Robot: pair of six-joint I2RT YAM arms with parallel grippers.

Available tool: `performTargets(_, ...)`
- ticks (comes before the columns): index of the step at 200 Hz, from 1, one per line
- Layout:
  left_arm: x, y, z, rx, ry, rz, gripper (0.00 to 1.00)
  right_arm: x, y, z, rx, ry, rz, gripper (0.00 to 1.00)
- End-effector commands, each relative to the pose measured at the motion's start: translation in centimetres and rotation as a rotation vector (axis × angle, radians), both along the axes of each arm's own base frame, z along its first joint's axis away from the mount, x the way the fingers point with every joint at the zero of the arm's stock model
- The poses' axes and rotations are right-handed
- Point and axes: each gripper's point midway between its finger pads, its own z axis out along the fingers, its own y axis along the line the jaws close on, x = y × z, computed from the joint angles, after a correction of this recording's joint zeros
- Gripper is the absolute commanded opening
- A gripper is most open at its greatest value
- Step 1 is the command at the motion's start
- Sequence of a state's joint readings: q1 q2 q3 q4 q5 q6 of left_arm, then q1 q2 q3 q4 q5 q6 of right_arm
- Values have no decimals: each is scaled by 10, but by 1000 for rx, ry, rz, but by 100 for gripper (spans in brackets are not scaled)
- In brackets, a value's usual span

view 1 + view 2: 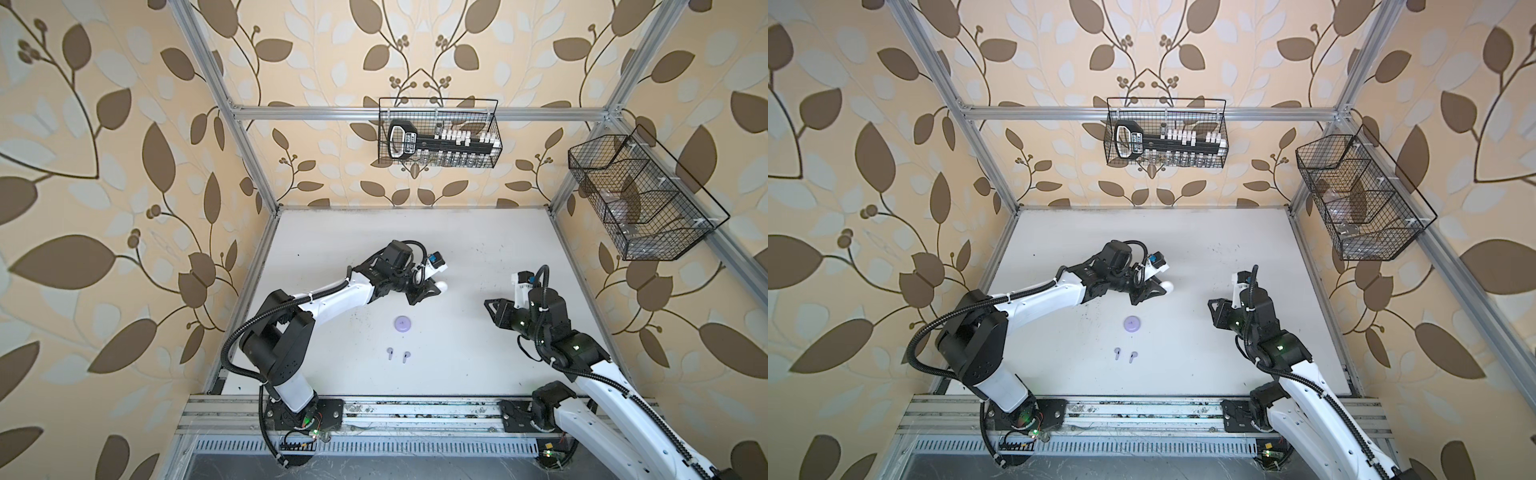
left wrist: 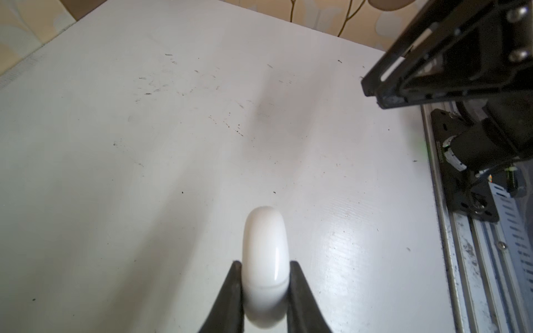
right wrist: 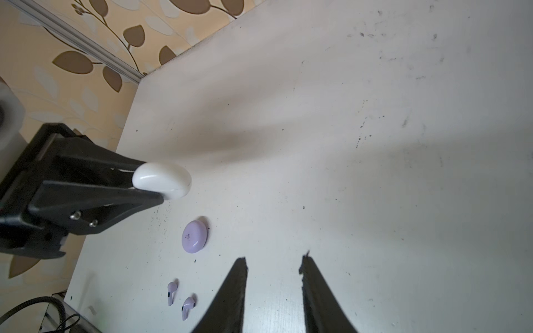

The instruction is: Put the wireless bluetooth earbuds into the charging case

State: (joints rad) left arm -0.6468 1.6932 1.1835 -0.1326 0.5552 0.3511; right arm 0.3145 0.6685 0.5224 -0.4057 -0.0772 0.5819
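No writing readable: the label on the black tool (image 1: 401,139) in the wire basket (image 1: 496,124) on the back wall and a faint mark on the lilac charging case (image 3: 194,236) were too small to make out. Left pincer (image 2: 265,263) was clamped on the white charging case (image 2: 265,239), lid shut, held edge-on above the tabletop (image 1: 457,232); right pincer (image 3: 274,261) stood partly open, empty, touching nothing. Right wrist view and both top views showed the lilac charging case lying shut mid-tabletop, one lilac earbud (image 3: 172,292) and another lilac earbud (image 3: 188,307) loose near it, apart; of these, left wrist view caught only the white charging case and right pincer.
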Motion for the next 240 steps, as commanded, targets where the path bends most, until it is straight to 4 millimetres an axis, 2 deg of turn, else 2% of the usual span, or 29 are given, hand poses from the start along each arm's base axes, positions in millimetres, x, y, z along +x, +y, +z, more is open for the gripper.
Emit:
performTargets(1,5,-3,-2,45,165,70,0,-8,-18,-16,-59,34,-50,34)
performTargets(43,19,-21,-23,114,398,108,0,-13,-38,-28,-100,47,-150,33)
performTargets(88,33,-36,-52,177,558,139,0,-20,-39,-35,-108,40,-141,34)
performTargets(105,37,-40,-60,188,589,147,0,-21,-34,-36,-96,33,-120,34)
performTargets(132,37,-45,-73,192,637,145,0,-22,-35,-41,-106,38,-125,34)
performTargets(240,30,-57,-88,167,744,84,0,-24,-29,-50,-107,52,-98,34)
